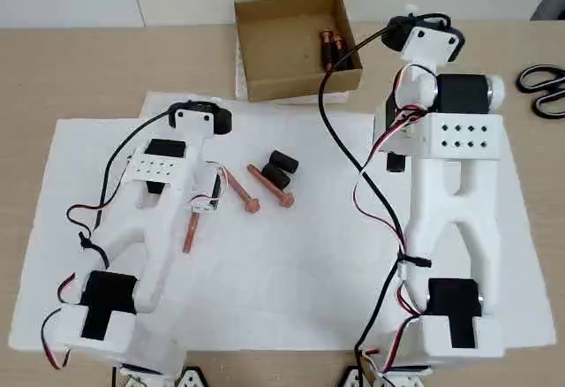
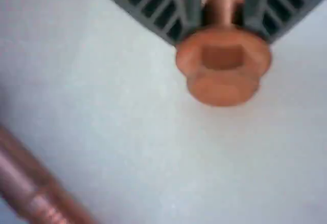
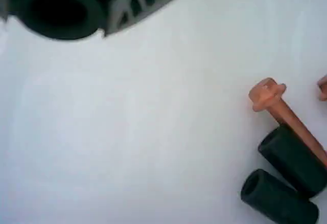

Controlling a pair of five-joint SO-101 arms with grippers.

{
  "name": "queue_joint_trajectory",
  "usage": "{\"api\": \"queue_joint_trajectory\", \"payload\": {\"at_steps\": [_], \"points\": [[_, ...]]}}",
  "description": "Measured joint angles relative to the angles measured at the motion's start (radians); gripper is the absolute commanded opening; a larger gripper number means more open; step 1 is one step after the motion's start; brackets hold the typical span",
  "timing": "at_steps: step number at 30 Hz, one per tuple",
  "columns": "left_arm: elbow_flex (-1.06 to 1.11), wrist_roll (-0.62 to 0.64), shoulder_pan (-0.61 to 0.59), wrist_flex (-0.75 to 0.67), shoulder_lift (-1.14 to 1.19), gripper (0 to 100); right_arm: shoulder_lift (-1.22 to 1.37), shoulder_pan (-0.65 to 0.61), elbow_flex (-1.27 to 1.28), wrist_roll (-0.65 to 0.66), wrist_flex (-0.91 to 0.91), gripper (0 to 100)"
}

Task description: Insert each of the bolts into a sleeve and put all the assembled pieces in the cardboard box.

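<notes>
Left claw [image 2: 223, 9] clamps bolt [image 2: 223, 68]; right claw [image 3: 64, 1] clamps sleeve [image 3: 51, 17]; both well inside sheet [image 1: 291, 281] edges.

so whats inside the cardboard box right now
What look like two assembled pieces, copper bolts in dark sleeves, lie against the right wall of the cardboard box; the rest of its floor is bare. A black cable crosses that corner and covers part of them.

High camera down over table [image 1: 53, 60]; wrist cameras close above sheet [image 3: 153, 132] (sleeves [image 1: 282, 161] in right's too)
</notes>
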Motion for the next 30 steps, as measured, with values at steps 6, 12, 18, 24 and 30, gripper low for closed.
{"api": "queue_joint_trajectory", "payload": {"at_steps": [6,12,18,24,30], "points": [[0.000,0.000,0.000,0.000,0.000,9,0.000,0.000,0.000,0.000,0.000,0.4],[0.000,0.000,0.000,0.000,0.000,9,0.000,0.000,0.000,0.000,0.000,0.4],[0.009,0.000,0.000,0.000,0.000,9,0.000,0.000,0.000,0.000,0.000,0.4],[0.025,0.000,0.000,-0.018,0.000,9,0.000,0.000,0.000,0.000,0.000,0.4],[0.028,0.000,0.000,-0.020,0.000,9,0.000,0.000,0.000,0.000,0.000,0.4]]}}
